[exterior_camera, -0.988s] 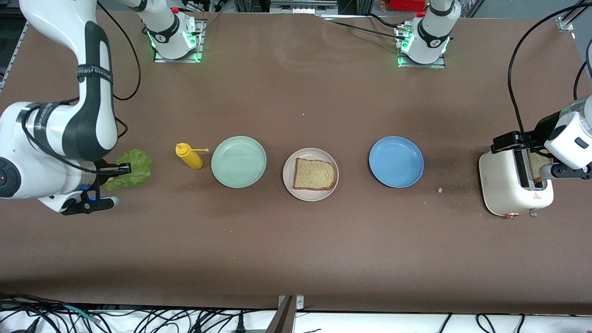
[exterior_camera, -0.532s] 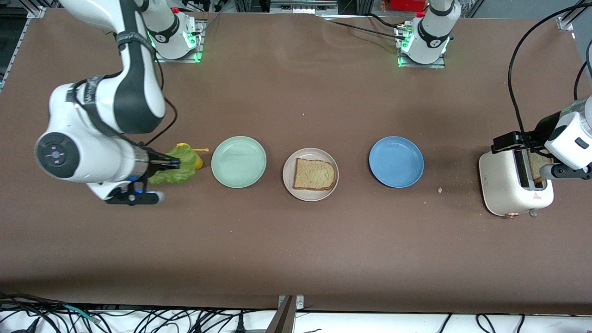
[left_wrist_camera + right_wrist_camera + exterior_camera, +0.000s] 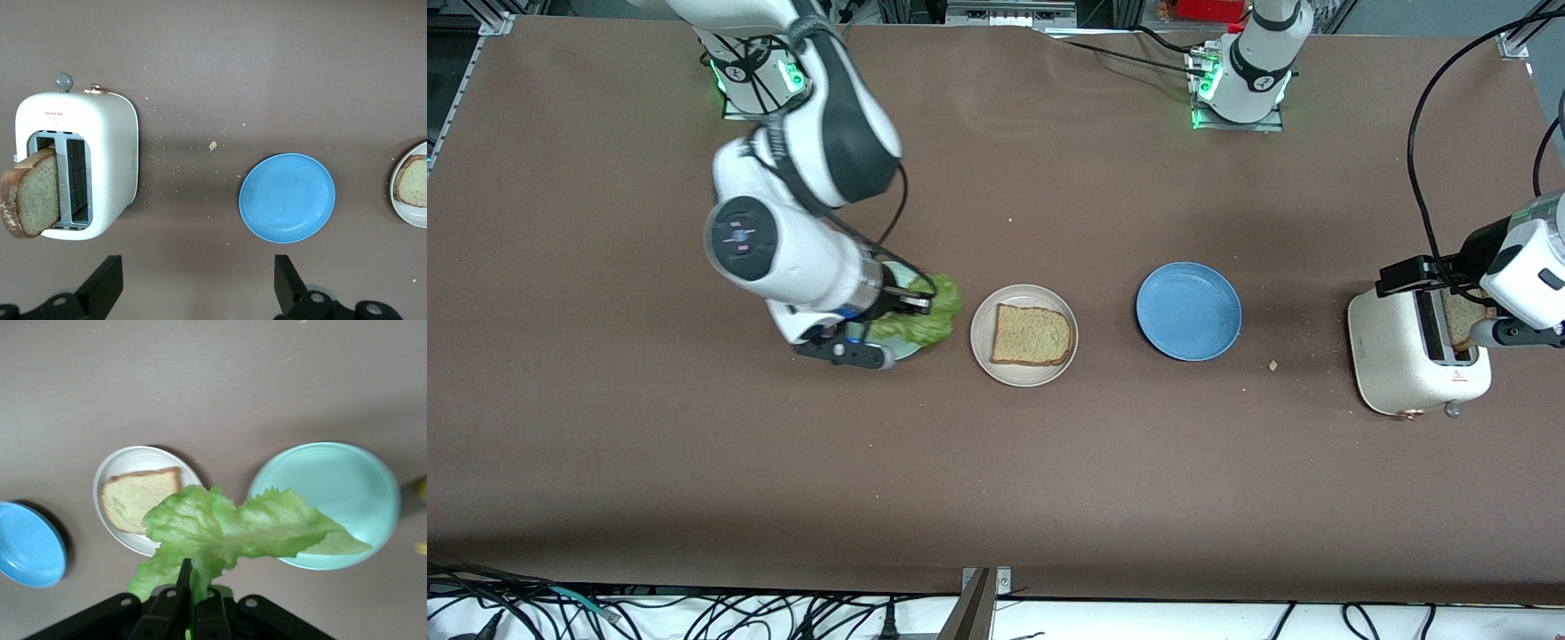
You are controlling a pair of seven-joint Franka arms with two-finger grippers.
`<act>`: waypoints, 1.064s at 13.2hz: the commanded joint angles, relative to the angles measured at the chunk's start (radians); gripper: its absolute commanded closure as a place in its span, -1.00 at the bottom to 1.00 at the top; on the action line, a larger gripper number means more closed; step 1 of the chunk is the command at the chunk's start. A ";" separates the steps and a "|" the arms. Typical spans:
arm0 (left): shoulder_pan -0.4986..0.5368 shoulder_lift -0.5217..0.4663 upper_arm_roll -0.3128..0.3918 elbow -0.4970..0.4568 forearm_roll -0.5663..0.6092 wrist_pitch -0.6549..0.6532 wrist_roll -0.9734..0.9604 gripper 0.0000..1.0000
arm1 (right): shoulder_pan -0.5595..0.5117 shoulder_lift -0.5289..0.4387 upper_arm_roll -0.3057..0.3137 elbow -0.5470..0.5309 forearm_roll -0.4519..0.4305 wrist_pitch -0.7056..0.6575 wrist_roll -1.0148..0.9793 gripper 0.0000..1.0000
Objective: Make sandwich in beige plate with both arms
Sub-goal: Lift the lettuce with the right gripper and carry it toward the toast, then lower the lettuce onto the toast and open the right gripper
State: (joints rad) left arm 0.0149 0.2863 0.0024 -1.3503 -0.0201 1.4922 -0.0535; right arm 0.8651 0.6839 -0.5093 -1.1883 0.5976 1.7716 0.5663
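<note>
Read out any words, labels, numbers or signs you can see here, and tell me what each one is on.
Nothing can be read as text.
toaster: a small red triangle sign with red print under it on the front camera's side, too small to read.
toaster top: a short line of red print, too blurred to read.
right arm's dark band: pale lettering, illegible.

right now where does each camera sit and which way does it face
Front view: high across the table, facing both arms' bases; shows the right tool carrying the lettuce.
Left wrist view: on the left wrist, looking down at the toaster and blue plate; open left tool shows.
Right wrist view: looking down past the shut right tool at the lettuce.
All share the beige plate with bread.
</note>
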 commanded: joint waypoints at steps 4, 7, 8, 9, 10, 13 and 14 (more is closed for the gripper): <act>0.004 0.001 0.004 0.022 -0.012 -0.004 0.014 -1.00 | 0.176 0.143 -0.012 -0.030 0.051 0.303 0.318 1.00; 0.002 0.001 0.004 0.022 -0.012 -0.003 0.014 -1.00 | 0.267 0.233 -0.011 -0.045 0.051 0.448 0.440 1.00; 0.002 0.001 0.004 0.020 -0.012 -0.003 0.014 -1.00 | 0.279 0.250 -0.009 -0.045 0.050 0.474 0.475 1.00; 0.002 0.001 0.004 0.020 -0.012 -0.003 0.014 -1.00 | 0.279 0.255 -0.008 -0.045 0.050 0.485 0.480 1.00; 0.003 0.001 0.004 0.022 -0.014 -0.003 0.014 -1.00 | 0.281 0.256 -0.008 -0.045 0.050 0.488 0.481 1.00; 0.000 0.005 0.004 0.020 -0.012 -0.003 0.006 -1.00 | 0.281 0.250 -0.014 -0.056 0.030 0.483 0.474 -0.99; 0.000 0.004 0.004 0.020 -0.012 -0.003 0.004 -1.00 | 0.282 0.247 -0.014 -0.066 0.021 0.479 0.463 -1.00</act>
State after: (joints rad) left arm 0.0156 0.2854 0.0032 -1.3475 -0.0200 1.4926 -0.0536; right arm 1.1418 0.9477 -0.5165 -1.2317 0.6236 2.2552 1.0420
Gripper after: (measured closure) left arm 0.000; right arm 0.811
